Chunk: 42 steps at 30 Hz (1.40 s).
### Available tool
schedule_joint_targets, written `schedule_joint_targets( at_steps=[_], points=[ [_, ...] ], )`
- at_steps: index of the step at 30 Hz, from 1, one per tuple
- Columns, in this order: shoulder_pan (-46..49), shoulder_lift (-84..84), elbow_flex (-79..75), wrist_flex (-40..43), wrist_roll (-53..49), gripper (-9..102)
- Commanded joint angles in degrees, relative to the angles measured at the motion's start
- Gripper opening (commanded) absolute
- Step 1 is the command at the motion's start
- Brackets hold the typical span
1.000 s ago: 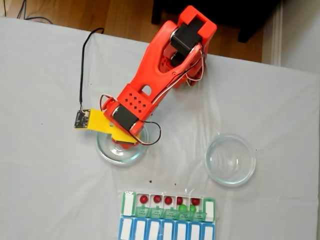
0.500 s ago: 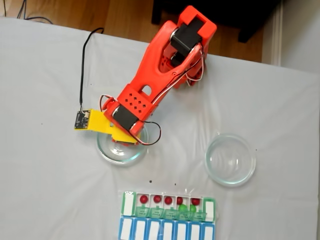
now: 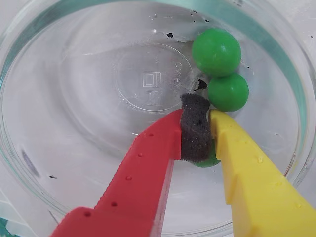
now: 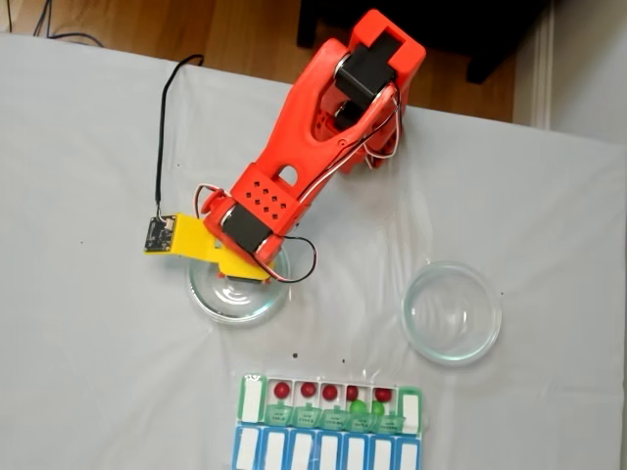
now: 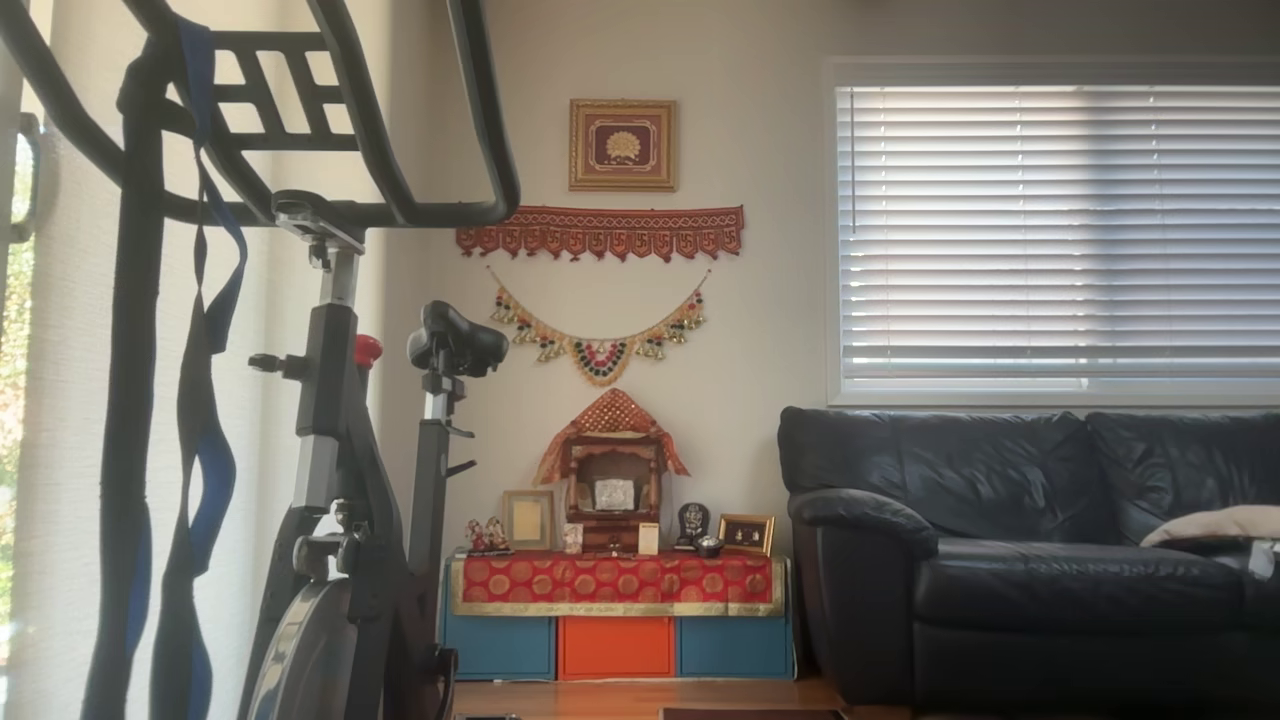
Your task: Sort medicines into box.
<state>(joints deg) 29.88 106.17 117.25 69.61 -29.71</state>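
Wrist view: your gripper sits low inside a clear glass dish, its red finger and yellow finger drawn close together with a dark foam pad between them. A green ball peeks out under the pad against the yellow finger; whether it is truly clamped or merely pressed against the dish floor, you cannot tell. Two more green balls lie just beyond the fingertips, touching one another, near the dish wall.

In the fixed view, the same dish lies beneath the orange arm; a second glass dish stands well apart to the right. The pill organiser lies at the lower edge, holding a row of red balls and green ones toward its right end.

Judge the balls as light, hard, smooth and free-rolling on glass. Take one across its middle, centred on the foam, which should give grip; an off-centre pinch would likely squirt it away.
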Motion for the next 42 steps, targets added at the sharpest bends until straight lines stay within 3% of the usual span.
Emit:
schedule_joint_targets(
  at_steps=[1, 10, 20, 42],
  points=[
    [0.3, 3.6, 0.1, -0.2, -0.3, 1],
    [-0.2, 4.7, 1.5, -2.2, 0.6, 18],
    [-0.4, 5.5, 2.1, -2.5, 0.6, 24],
    [-4.1, 3.8, -2.5, 7.4, 2.1, 29]
  ],
)
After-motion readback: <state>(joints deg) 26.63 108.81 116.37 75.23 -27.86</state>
